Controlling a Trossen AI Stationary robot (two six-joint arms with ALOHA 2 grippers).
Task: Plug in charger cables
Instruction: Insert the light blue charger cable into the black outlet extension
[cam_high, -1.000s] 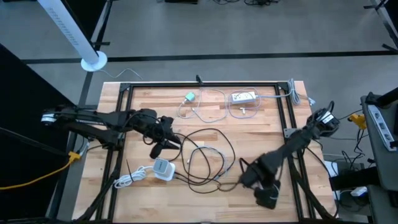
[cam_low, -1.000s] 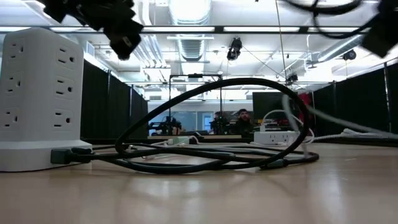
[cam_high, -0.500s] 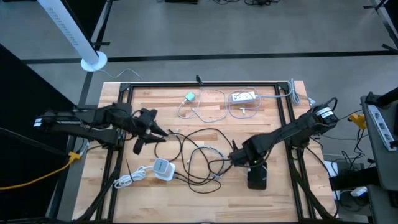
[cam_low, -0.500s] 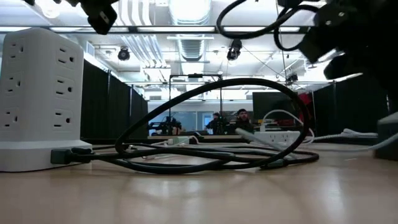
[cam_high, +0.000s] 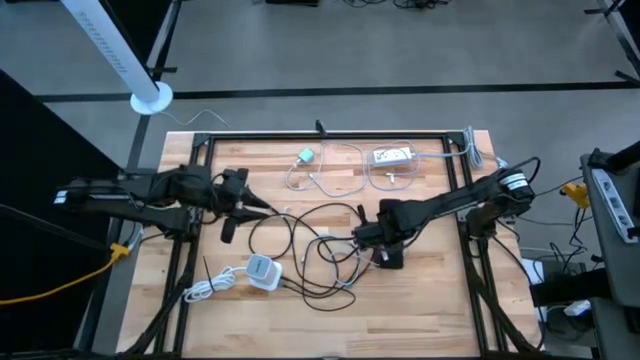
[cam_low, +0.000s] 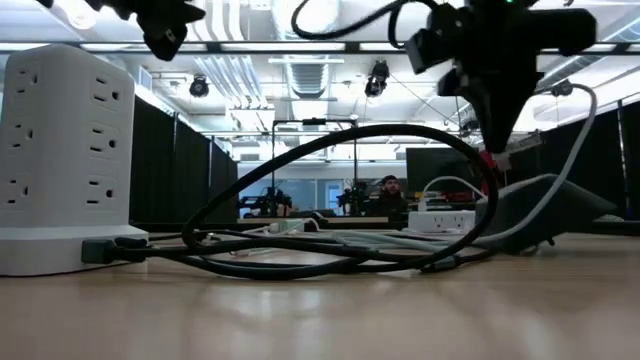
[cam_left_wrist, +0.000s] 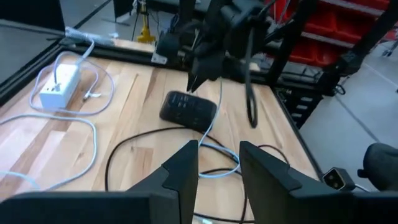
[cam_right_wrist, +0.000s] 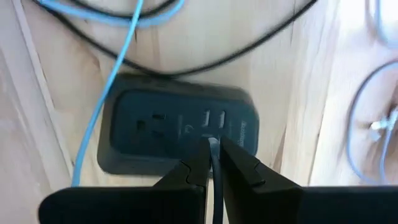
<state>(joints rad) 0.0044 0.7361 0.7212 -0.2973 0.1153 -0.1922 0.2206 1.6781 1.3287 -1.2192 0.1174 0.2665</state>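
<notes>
Right wrist view alone shows right claw (cam_right_wrist: 214, 163) pinching light blue-grey cable (cam_right_wrist: 214, 155) over charger block (cam_right_wrist: 180, 134).

Right gripper (cam_high: 385, 243) now over black charger block (cam_high: 388, 258)

Cables spread across the tabletop (cam_high: 420, 310), a claw reaching in from each side.

A power tower (cam_high: 262, 271) stands near the front left, a tangle of long cable (cam_high: 318, 250) to its right. A flat charging block (cam_high: 389, 256) lies right of that tangle, directly under the right claw (cam_high: 368, 238). The left claw (cam_high: 228, 230) hangs over the left side. A power strip (cam_high: 392, 156) and looped cables (cam_high: 335, 170) lie along the far edge.
</notes>
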